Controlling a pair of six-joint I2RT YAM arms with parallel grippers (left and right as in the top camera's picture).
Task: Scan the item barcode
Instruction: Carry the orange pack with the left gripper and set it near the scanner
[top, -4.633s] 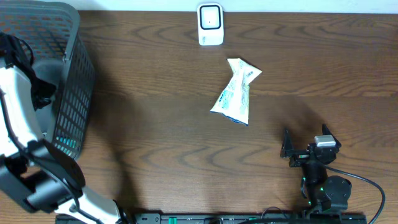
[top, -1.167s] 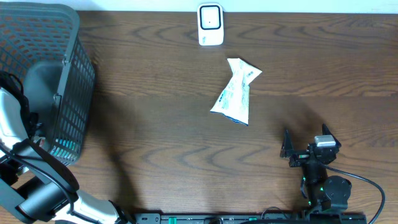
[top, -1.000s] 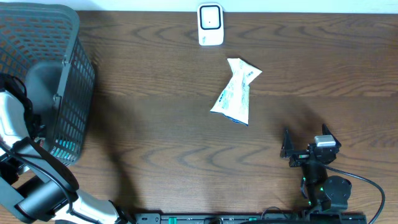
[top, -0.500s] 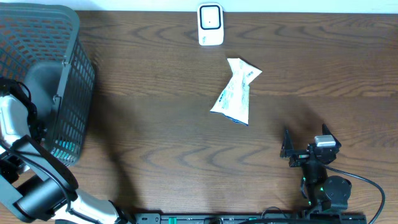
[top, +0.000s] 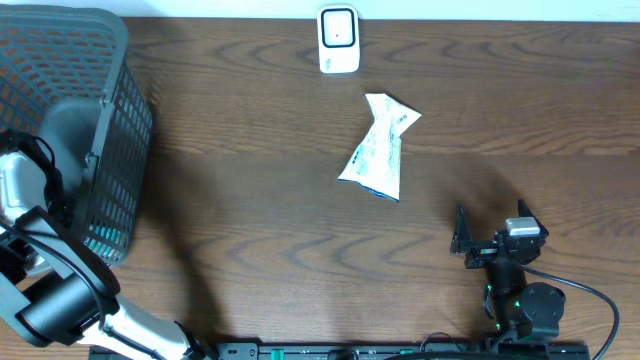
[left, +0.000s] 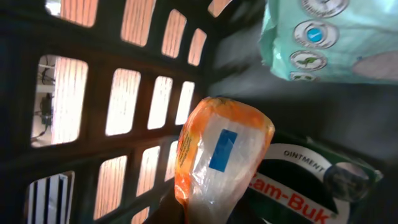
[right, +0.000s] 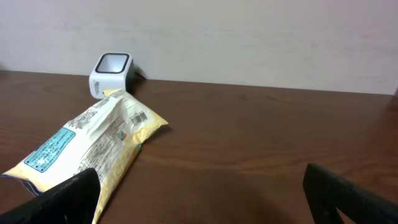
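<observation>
**Overhead view.** A dark wooden surface is shown. A black mesh basket stands at its far left, and the left arm is seen reaching down into it, with its end effector hidden inside. A white scanner is set at the far edge, near the middle. A pale printed packet lies flat on the surface just in front of the scanner, apart from it. The right end effector is parked near the front right corner, well apart from the packet, with its jaws spread.

**Left wrist view.** The inside of the basket is shown. An orange packet with a blue label is seen tilted upward from the bottom edge, where the left end effector is closed on its lower end. A dark green ointment box lies just beside it, and a pale green pack is seen above.

**Right wrist view.** The pale packet is seen at the left, with a barcode on its upper face. The scanner stands behind it. The dark fingers are held wide apart, with nothing between them.
</observation>
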